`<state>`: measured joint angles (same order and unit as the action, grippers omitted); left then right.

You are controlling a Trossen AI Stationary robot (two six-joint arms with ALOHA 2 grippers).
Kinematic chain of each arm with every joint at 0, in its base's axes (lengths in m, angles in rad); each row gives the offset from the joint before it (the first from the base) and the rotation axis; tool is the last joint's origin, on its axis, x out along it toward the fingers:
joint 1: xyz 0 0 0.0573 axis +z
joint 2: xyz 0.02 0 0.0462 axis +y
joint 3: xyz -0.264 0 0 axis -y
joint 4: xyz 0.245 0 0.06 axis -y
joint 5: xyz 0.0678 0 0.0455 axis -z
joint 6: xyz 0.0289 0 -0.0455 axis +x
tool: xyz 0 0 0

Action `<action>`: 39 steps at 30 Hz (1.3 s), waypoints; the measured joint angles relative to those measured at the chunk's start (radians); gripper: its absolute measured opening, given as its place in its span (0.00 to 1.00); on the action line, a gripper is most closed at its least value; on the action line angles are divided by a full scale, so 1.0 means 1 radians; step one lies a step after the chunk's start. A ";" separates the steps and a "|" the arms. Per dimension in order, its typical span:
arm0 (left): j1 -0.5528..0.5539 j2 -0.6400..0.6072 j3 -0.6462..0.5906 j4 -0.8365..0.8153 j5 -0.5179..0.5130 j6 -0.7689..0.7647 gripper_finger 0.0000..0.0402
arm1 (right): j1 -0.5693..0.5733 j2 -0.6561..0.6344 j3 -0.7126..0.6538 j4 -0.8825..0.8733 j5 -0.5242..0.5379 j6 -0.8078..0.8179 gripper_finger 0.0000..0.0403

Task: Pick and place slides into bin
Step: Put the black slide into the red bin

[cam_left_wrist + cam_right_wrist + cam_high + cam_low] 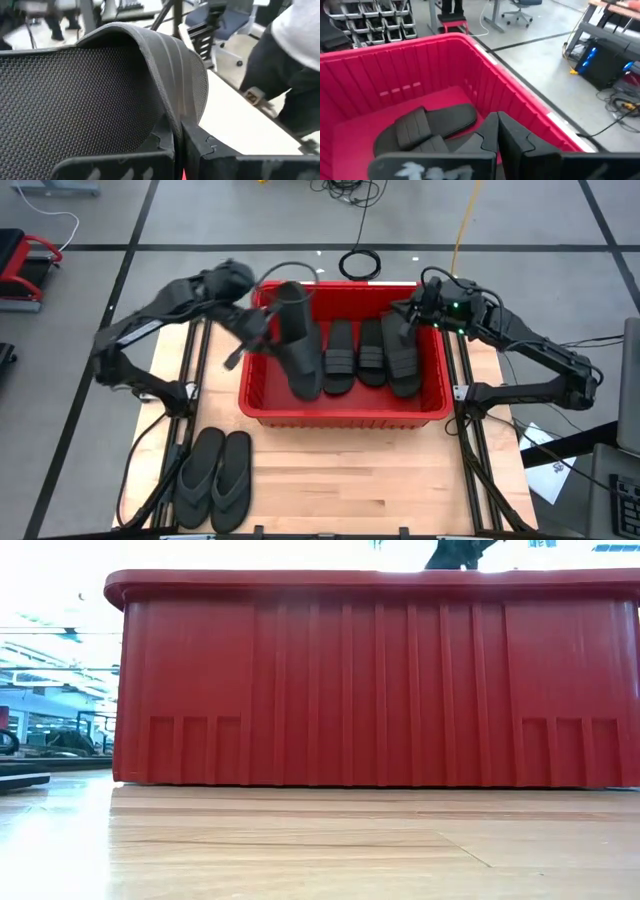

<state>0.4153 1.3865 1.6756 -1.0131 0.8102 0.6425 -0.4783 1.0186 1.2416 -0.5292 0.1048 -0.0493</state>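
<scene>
my left gripper (283, 308) clenched on sandal (297, 335) over bin (340, 408); right gripper (410, 315) clenched, empty; early release risks rim snag

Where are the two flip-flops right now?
In the high view, the pair of flip-flops lies side by side on the table's front-left corner, outside the red bin, below the left arm.

high: overhead, straight down | low: tabletop, close against bin (380, 690) wall | wrists: over bin
</scene>
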 joint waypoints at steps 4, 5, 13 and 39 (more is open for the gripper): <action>0.067 0.125 0.000 0.127 0.027 -0.012 0.00 | -0.047 -0.003 0.000 -0.022 -0.002 -0.017 0.00; 0.078 0.160 0.000 0.168 0.042 -0.022 0.00 | -0.061 -0.002 0.000 -0.040 -0.002 -0.018 0.00; 0.077 0.420 0.194 0.227 0.107 -0.054 0.00 | -0.128 -0.003 0.000 -0.130 -0.003 -0.072 0.00; -0.003 0.905 0.600 -0.025 -0.120 0.220 0.00 | -0.132 -0.028 0.001 -0.179 -0.001 -0.047 0.00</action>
<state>0.4121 2.2917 2.2761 -1.0379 0.6902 0.8627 -0.6101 0.9909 1.2423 -0.7082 0.1035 -0.0966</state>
